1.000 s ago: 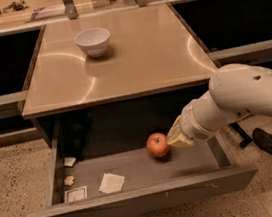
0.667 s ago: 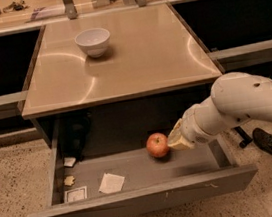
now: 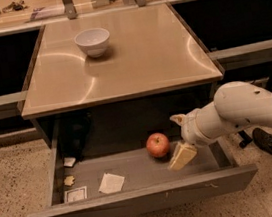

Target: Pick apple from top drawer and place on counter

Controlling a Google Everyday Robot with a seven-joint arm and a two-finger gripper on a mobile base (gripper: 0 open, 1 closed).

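At the lower right of the frame, the hand (image 3: pixel 179 138) is down inside the open top drawer (image 3: pixel 139 201), reached in on the white arm (image 3: pixel 247 111) from the right. Its two tan fingers (image 3: pixel 183 155) look spread apart, one above the other, and they grip nothing. The apple (image 3: pixel 158 145) sits on the drawer floor just to their left, close to them but not yet between them.

I'd say this is the approach to the grasp, with the picking itself not yet done. The next move calls for the hand to slide a little further left, so that the fingers straddle the apple before they close. It must then lift clear of the drawer's front panel and the worktop edge overhanging it.

Further left in the drawer lie a white paper slip (image 3: pixel 111 182), a small packet (image 3: pixel 76 194) and a crumb-like scrap (image 3: pixel 69 180), all well apart from the apple. Above, the beige worktop (image 3: pixel 144 59) carries a white bowl (image 3: pixel 92 40) at its upper left, with plenty of room beside it for the apple.
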